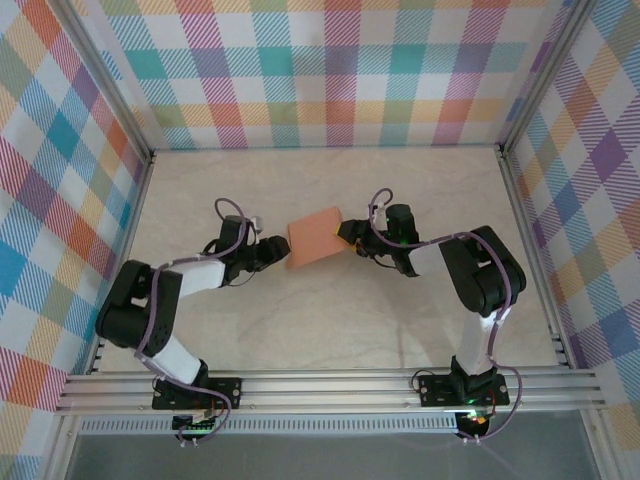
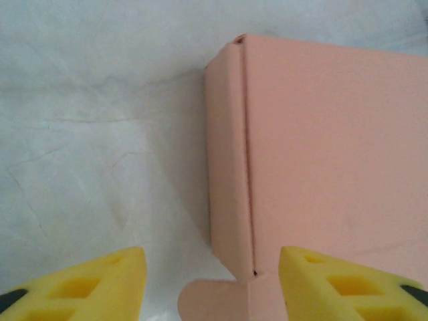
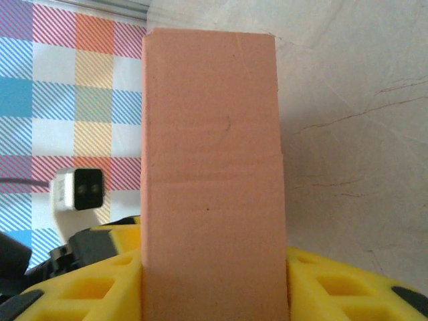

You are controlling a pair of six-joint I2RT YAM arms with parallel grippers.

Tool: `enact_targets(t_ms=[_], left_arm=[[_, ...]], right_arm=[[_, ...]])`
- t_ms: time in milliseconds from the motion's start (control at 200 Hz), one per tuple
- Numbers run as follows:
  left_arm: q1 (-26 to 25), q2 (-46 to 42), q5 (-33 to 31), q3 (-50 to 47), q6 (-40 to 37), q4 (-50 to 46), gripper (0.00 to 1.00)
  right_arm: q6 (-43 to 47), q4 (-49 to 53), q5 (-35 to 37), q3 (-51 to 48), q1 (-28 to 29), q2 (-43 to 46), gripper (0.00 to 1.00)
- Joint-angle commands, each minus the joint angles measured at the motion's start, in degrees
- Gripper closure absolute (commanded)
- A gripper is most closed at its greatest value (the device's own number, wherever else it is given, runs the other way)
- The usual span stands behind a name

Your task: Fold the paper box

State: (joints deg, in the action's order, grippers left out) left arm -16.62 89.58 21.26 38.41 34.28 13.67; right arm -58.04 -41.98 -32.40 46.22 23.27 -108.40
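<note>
Top external view: paper box [image 1: 314, 238] on the counter [image 1: 330, 330] between the arms. The right end effector [image 1: 350, 237] clasped one end; the left end effector [image 1: 280, 250] stood released. Closing stage, judged: the loose tab [image 2: 207, 301] probably needed tucking next.

I see box [image 2: 321, 154] cut off right and bottom in left wrist view; left fingers [image 2: 87, 287] cropped below. Right wrist view: box bottom off frame, hides finger gap.
</note>
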Motion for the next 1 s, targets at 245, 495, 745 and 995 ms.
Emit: enact_targets(t_ms=[245,495,745,995], left_arm=[[-14.14,-17.91,-23.73,-4.62,-33.33,3.2,0.29],[-29.1,-18.44,-42.1,-8.02,-57.87,14.91,0.25],[-37.69,-10.09,-55.87,-11.58,-83.05,31.48,0.23],[-38.13,1.62,-62.02,-11.83,-96.41,50.59,0.05]], right_arm=[[-1.67,1.27,0.41,-2.56,-2.35,7.07,0.52],[-1.11,5.39,0.86,-4.18,-4.04,12.51,0.52],[-2.79,5.41,-0.68,-5.78,-5.08,15.88,0.52],[-5.6,4.94,-4.03,-6.27,-5.73,16.91,0.52]])
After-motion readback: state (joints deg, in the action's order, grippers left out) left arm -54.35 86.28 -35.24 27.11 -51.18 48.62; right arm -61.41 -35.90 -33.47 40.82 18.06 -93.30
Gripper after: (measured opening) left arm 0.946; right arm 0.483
